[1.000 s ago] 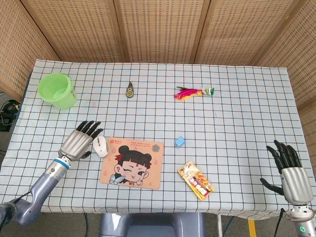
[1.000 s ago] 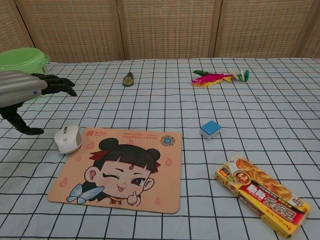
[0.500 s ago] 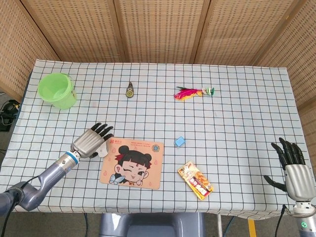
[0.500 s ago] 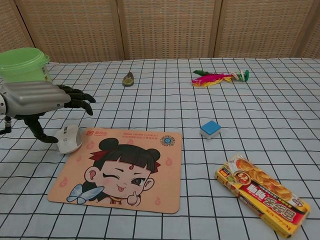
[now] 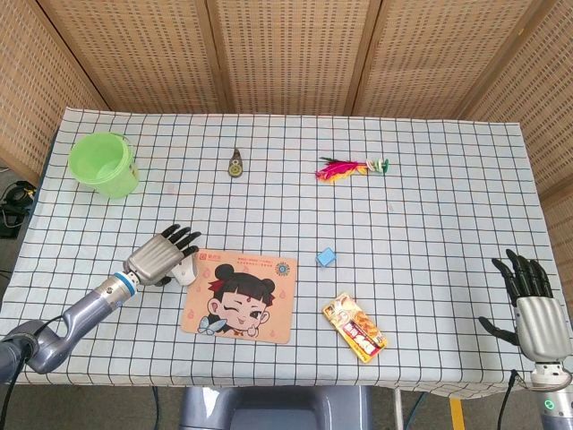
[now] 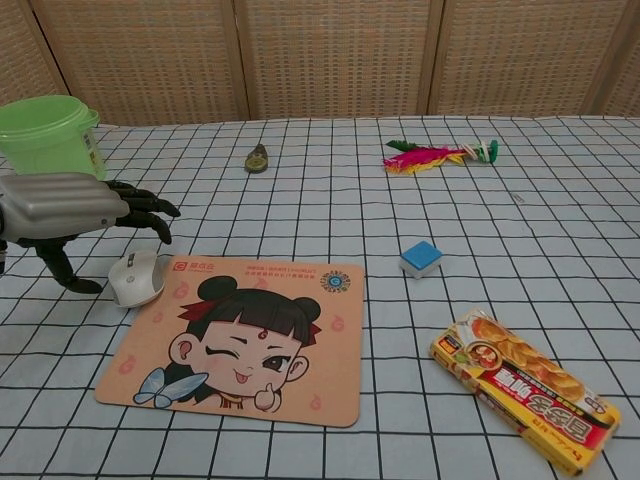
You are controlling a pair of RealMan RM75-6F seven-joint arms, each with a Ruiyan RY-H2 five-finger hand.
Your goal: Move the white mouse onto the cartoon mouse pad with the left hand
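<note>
The white mouse (image 6: 137,277) lies on the checked cloth, touching the left edge of the cartoon mouse pad (image 6: 240,340). In the head view the mouse (image 5: 187,271) is partly covered by my left hand (image 5: 160,256). That left hand (image 6: 70,205) hovers just above and to the left of the mouse, fingers spread and holding nothing. The pad (image 5: 240,296) shows a winking cartoon child. My right hand (image 5: 528,300) stands open at the table's right front corner, far from both.
A green bucket (image 5: 104,165) stands at the back left. A small dark disc (image 5: 235,164) and a feathered shuttlecock (image 5: 349,168) lie further back. A blue cube (image 5: 325,258) and an orange snack packet (image 5: 355,327) lie right of the pad.
My left hand swung right over the mouse, then drew back slightly left and lower. The mouse has not moved. The right hand sank a little toward the table's edge.
</note>
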